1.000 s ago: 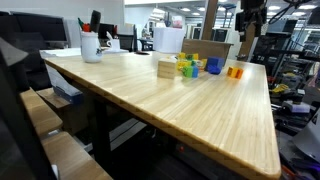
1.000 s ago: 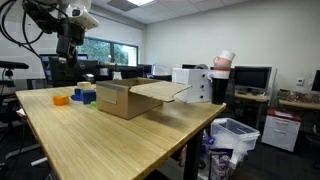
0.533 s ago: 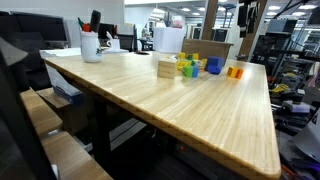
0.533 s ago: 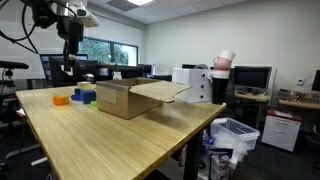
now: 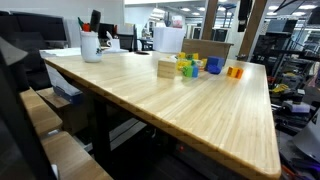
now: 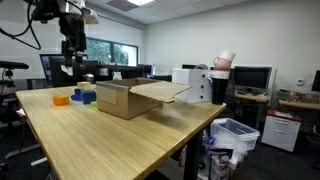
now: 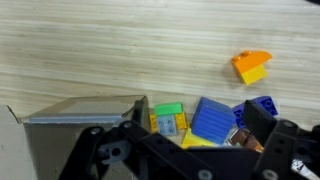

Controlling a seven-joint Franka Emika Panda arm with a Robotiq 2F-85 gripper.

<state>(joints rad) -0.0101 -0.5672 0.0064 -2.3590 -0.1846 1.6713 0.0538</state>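
- Wooden tabletop (image 7: pixel 110 45), pale and striped, is carrying a small huddle of toy blocks (image 5: pixel 196 65) beside an open brown cardboard box (image 6: pixel 125 100).
- The black two-fingered gripper (image 6: pixel 69 55) is hanging high over that huddle, its jaws standing wide apart and gripping nothing.
- Compared with a second ago, the gripper is sitting higher. In an exterior view it is now almost slipping past the top edge, where before it was showing only a little lower.
- The blocks and the box are lying just where they were, and nothing on the table is shifting.
- In the wrist view, the ridged blue plastic block (image 7: pixel 213 120) is lying below and between the fingers (image 7: pixel 100 155). It is touching a small yellow block (image 7: pixel 168 124), with a green block (image 7: pixel 168 108) just beyond.
- A dark blue studded block (image 7: pixel 262 105) is sitting just beside the ridged one.
- An orange wedge-shaped block (image 7: pixel 252 66) is resting apart from the group on bare wood.
- A white mug stuffed with pens (image 5: pixel 91 45) is standing well apart, near the table's other end.
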